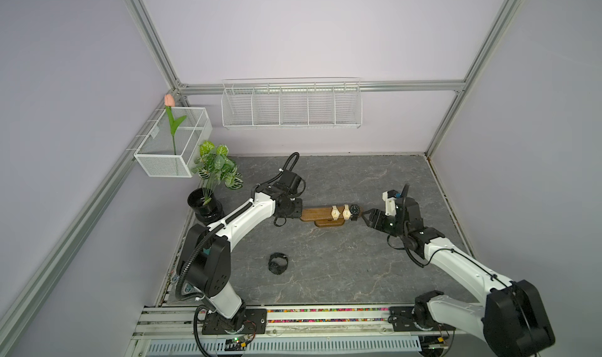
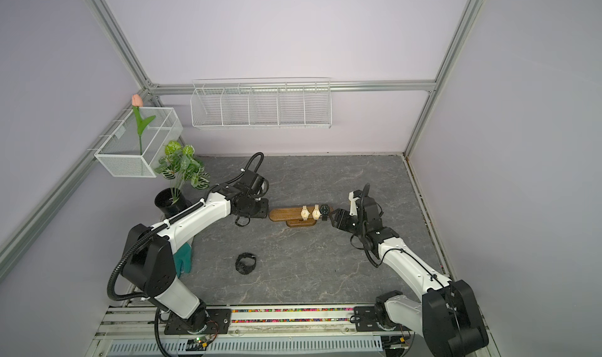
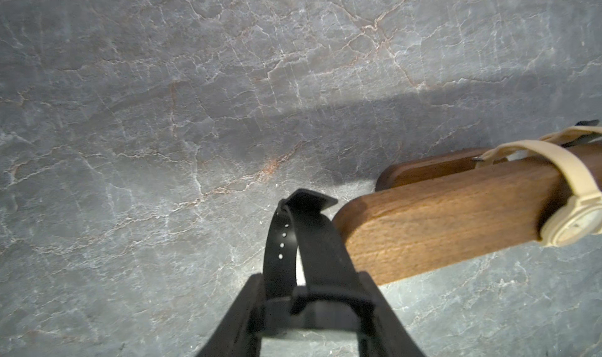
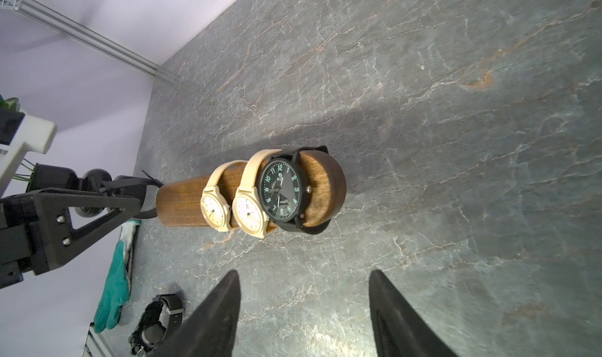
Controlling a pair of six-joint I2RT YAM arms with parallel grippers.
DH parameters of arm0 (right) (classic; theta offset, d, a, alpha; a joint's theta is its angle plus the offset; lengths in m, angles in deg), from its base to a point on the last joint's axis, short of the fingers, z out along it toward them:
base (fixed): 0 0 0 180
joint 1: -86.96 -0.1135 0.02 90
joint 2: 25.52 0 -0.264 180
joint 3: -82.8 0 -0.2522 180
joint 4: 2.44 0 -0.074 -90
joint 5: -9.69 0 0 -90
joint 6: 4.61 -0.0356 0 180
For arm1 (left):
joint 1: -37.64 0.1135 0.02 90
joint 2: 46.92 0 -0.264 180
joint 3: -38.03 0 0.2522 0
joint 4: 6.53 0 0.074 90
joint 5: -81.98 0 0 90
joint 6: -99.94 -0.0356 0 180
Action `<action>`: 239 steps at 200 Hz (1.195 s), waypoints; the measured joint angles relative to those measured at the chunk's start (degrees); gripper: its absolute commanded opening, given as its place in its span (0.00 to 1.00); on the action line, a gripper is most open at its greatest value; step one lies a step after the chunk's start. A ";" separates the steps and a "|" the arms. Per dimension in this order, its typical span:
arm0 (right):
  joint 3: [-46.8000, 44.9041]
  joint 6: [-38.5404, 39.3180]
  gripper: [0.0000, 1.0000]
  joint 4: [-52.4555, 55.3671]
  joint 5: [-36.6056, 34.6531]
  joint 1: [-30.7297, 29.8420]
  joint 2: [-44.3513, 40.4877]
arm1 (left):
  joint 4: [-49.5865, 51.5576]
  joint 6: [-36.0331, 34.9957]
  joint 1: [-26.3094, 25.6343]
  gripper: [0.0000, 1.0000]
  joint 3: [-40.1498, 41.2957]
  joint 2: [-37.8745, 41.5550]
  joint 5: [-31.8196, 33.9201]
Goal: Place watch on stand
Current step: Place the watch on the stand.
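The stand (image 1: 314,214) is a dark brown wooden bar on a small base (image 1: 329,223) at mid-table. Two beige watches (image 1: 335,212) and a black-faced watch (image 1: 355,210) are strapped round its right half. In the left wrist view my left gripper (image 3: 311,279) is shut on a black watch (image 3: 312,241), whose strap loop hangs just off the rounded left end of the stand (image 3: 439,222). My right gripper (image 4: 304,274) stands open and empty, a little off the right end of the stand (image 4: 325,189). In both top views it sits just right of the bar (image 1: 366,217).
Another black watch (image 1: 278,263) lies on the grey stone table toward the front. A potted plant (image 1: 208,205) stands at the left, behind the left arm. A green glove (image 2: 184,257) lies by the left wall. White wire baskets (image 1: 291,104) hang on the walls.
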 measured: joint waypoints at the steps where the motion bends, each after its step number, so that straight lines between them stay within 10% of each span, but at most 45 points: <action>1: 0.07 0.02 0.64 -0.04 0.07 0.02 0.09 | 0.02 0.00 0.00 0.34 0.00 0.00 -0.02; 239: 5.57 2.23 0.73 -1.51 4.85 2.34 7.56 | -1.66 1.95 -4.42 0.35 -0.92 -4.07 -2.03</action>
